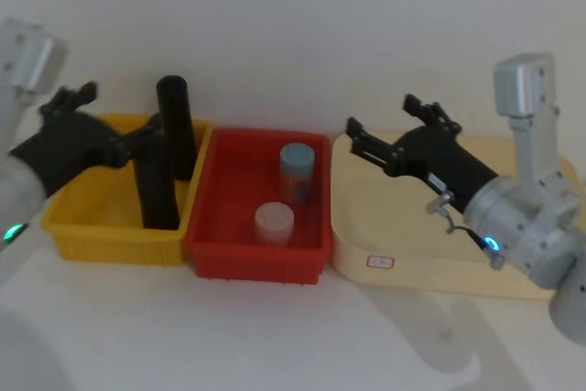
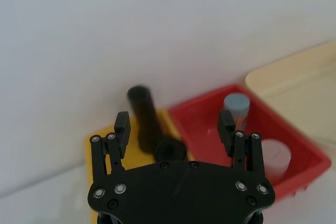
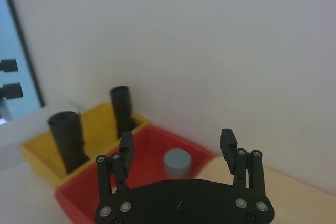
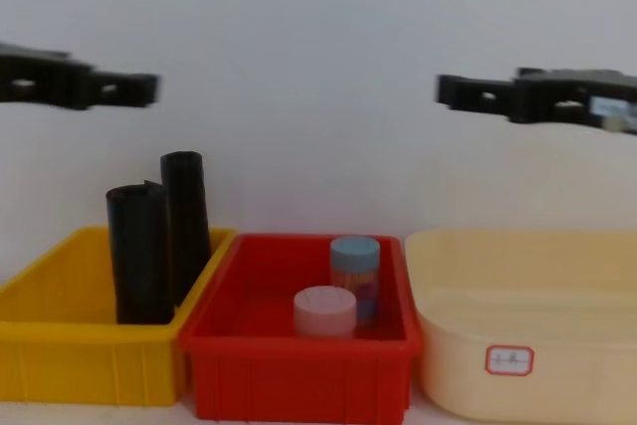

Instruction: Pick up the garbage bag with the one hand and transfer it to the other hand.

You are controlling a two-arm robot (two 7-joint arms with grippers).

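Head camera downward, chest level, wrist cameras toward shared red bin point(image 1: 256, 263).

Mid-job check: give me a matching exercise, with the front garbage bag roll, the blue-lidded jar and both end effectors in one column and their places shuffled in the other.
Things:
1. front garbage bag roll
2. blue-lidded jar
3. left end effector
4. right end effector

Places:
A. standing in the red bin
B. open, raised above the cream tray
C. standing upright in the yellow bin
D. open, raised above the yellow bin

Pairs: 1-C, 2-A, 3-D, 4-B
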